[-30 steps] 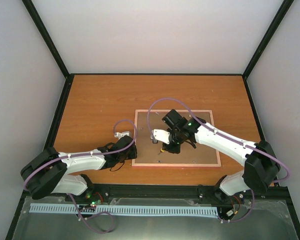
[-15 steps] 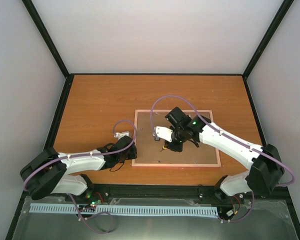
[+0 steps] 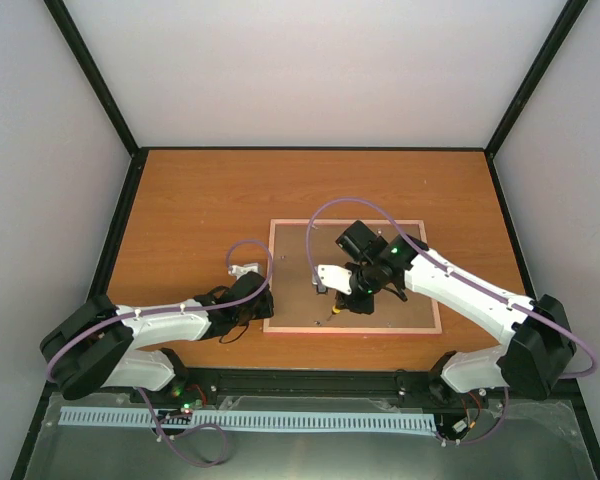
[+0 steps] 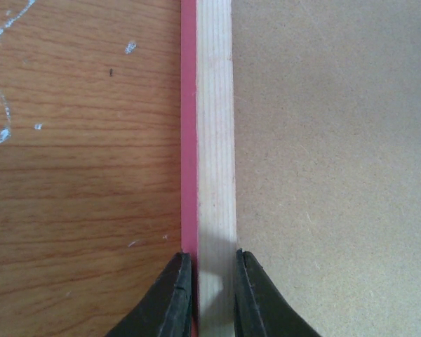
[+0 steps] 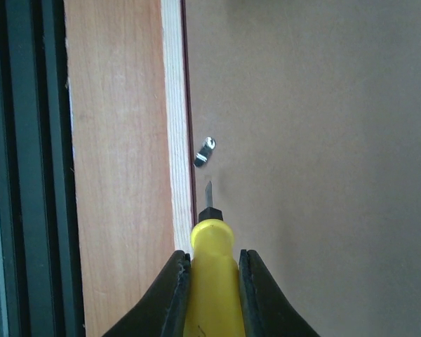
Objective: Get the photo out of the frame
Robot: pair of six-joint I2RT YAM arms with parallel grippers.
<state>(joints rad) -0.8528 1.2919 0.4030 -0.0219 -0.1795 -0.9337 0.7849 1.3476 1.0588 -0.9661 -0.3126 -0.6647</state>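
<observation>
**Swinging the retaining tab off the back of the frame**

My left gripper (image 4: 214, 265) is pinched narrow on the left rail of the frame (image 4: 214, 126), which lies face down by the table's (image 3: 200, 210) near edge with the brown backing panel (image 4: 337, 175) up, so the photo is hidden underneath. My right gripper (image 5: 214, 263) is clamped on the yellow screwdriver (image 5: 212, 288), blade just short of the metal tab (image 5: 205, 152) beside the near rail. Trick imo: pin the frame firmly and nudge the tab sideways off the backing, low and gentle so the blade doesn't skate.

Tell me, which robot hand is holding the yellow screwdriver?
The right gripper: it clamps the yellow screwdriver. The left gripper pinches the frame by its edge instead.
</observation>
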